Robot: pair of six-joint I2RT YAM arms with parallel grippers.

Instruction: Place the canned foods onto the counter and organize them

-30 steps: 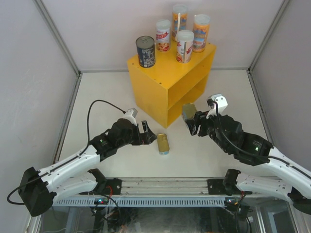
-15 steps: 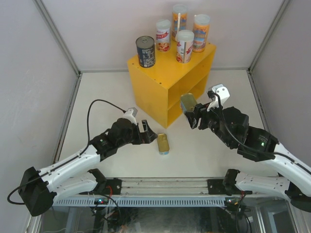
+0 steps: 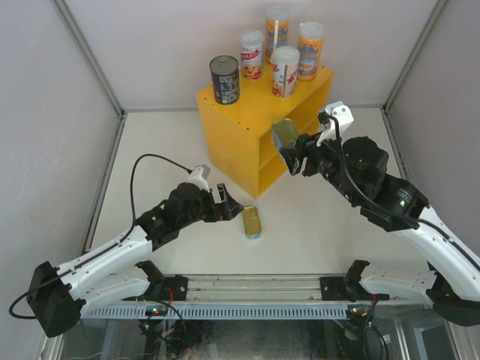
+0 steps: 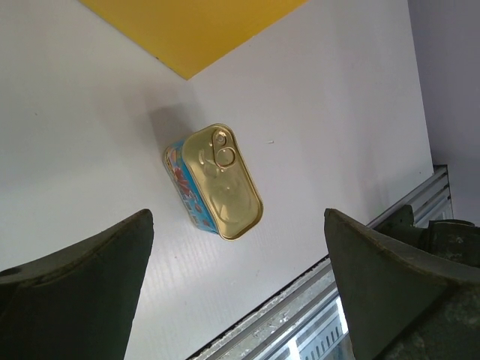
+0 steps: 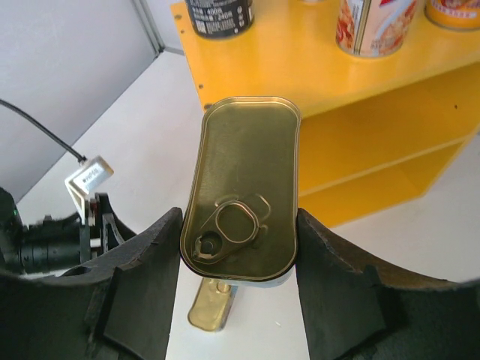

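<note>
We are judging the job as roughly five cans in out of seven. On top of the yellow counter (image 3: 251, 112), in the upper middle of the overhead view, four tall cans (image 3: 285, 71) are standing upright in a loose cluster toward the back right. The dark round tin (image 3: 224, 79) is standing apart from them at the left corner. We are counting those five as placed.

The sixth is in hand. Our right gripper (image 3: 291, 154) is clamping a flat gold tin (image 3: 282, 137) by its long sides, with the pull-tab face turned toward the wrist camera. It is holding the tin in the air just right of centre, close beside the counter's open side. The tin is resting on nothing, and we cannot tell whether it is meant for the top or the inner shelf.

The seventh, the other flat tin (image 3: 253, 223), is lying gold face up on the white table (image 3: 165, 150) in the lower middle of the frame, just below the counter's near corner. Our left gripper (image 3: 225, 204) is hovering just left of it with its jaws spread wide and empty. In the left wrist view the tin is sitting beyond the two fingers (image 4: 82, 285), touching neither.

So we are reckoning two placements as left, plus any tidying of the row on top.
</note>
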